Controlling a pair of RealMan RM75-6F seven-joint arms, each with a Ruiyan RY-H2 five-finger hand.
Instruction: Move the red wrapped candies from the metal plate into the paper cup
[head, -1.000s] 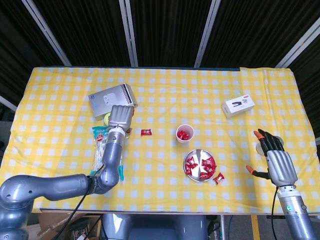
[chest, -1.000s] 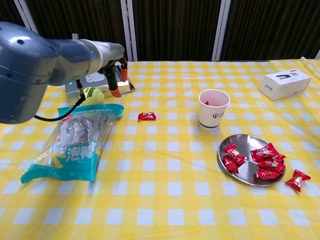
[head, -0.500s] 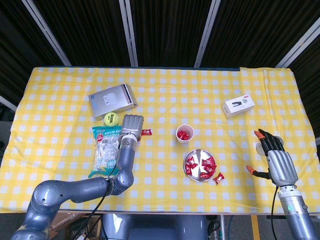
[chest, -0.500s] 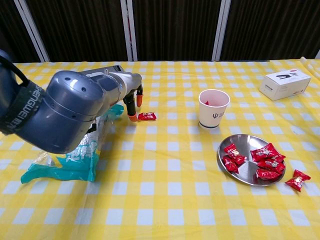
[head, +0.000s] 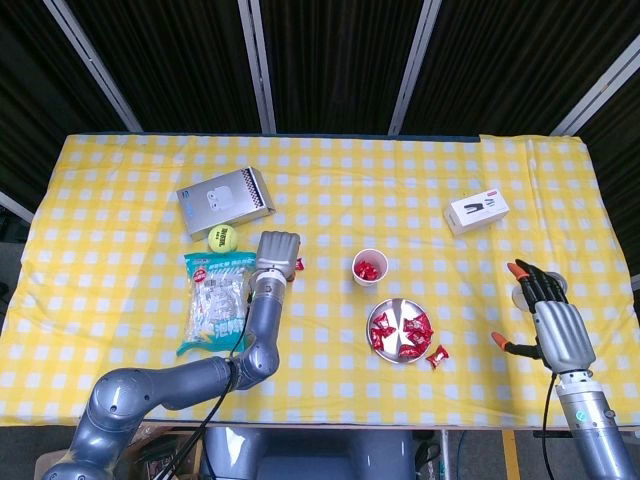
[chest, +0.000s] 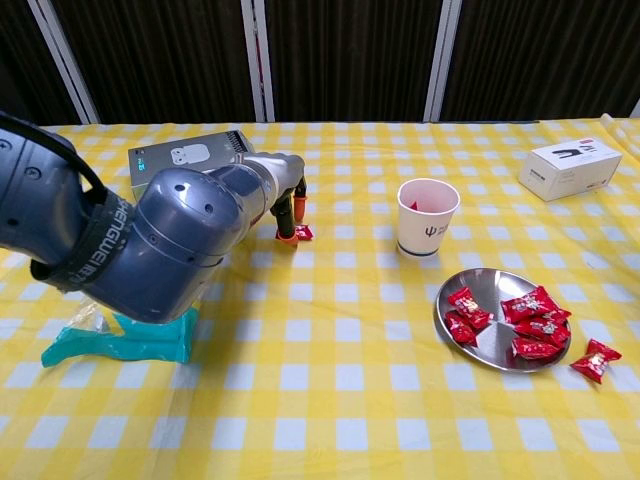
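Left hand (head: 277, 250): shifted rightward across the surface (head: 120, 190) since the earlier frames, away from the tennis ball (head: 221, 240) and grey box (head: 227, 199), now directly over the stray candy (chest: 303, 232) lying left of the paper cup (head: 369, 267). In the chest view its orange fingertips (chest: 288, 236) point down and touch that candy; whether they pinch it cannot be told. Most of the candy is hidden under the hand in the head view.

Right hand (head: 553, 320): unmoved, at the right edge of the surface, well apart from the plate; fingers spread, holding nothing.

Paper cup: upright, near the middle of the yellow checked surface, red candy visible inside.

Metal plate (head: 385, 345): just in front of the cup, slightly to the right. Holds a cluster of red wrapped candies (head: 404, 332), some on the left part, more on the right.

Loose candy (head: 437, 355): on the cloth just beside the plate's right rim.

Snack bag (head: 212, 297): clear with teal ends, lying flat beside the left forearm.

White box (head: 478, 210): far right part of the surface, behind the right hand.
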